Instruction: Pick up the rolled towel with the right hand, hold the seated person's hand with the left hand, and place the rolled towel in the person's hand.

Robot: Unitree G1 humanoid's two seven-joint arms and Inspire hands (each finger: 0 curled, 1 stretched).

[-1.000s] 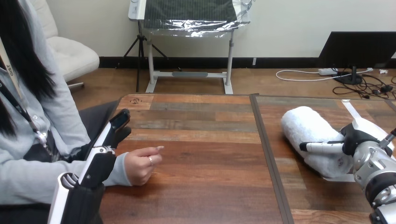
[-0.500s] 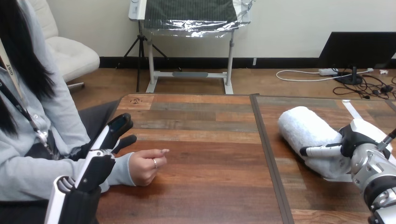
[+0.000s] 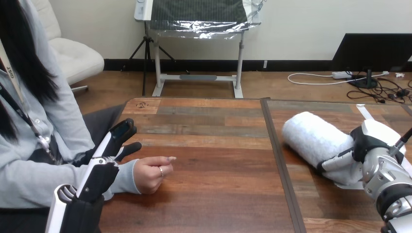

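The left hand (image 3: 112,145), fingers straight, stood beside the person's loosely curled hand (image 3: 153,174) at the left edge of the wooden tabletop (image 3: 218,194). The right hand (image 3: 371,145) clasped the white rolled terry towel (image 3: 311,136) near the right edge; this end grip might let it slip.

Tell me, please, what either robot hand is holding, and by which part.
The right hand grips the white rolled terry towel at its near right end. The left hand holds nothing; its straight fingers lie beside the person's wrist.
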